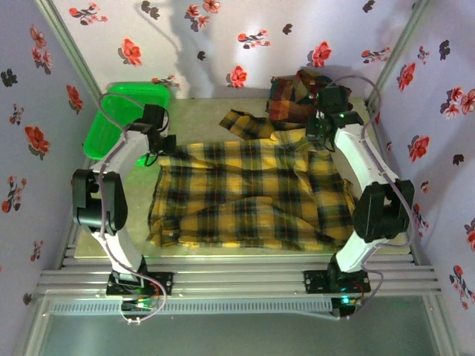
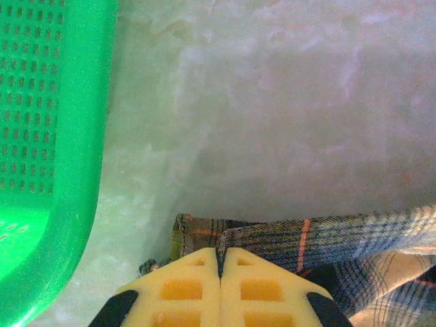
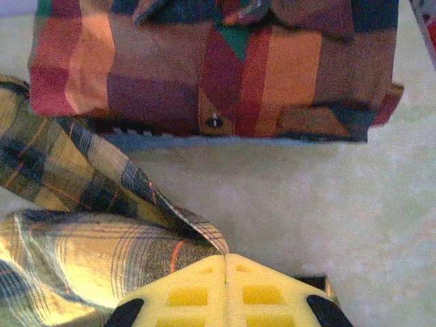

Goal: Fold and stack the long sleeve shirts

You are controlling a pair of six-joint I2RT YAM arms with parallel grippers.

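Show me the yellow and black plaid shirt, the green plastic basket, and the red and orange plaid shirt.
Yellow and black plaid flannel shirt (image 1: 252,193): top view, mid-body.
Green plastic basket (image 2: 41,102): left wrist view, perforated wall.
Red and orange plaid shirt (image 3: 286,68): right wrist view, orange check.

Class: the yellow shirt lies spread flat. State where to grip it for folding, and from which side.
Likely the yellow shirt at its two far corners, one per arm, from above: it lies flat, so only its edges can be pinched up.

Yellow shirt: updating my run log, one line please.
yellow shirt: spread out; left gripper: pinching far-left corner; right gripper: pinching far-right corner; red shirt: far right
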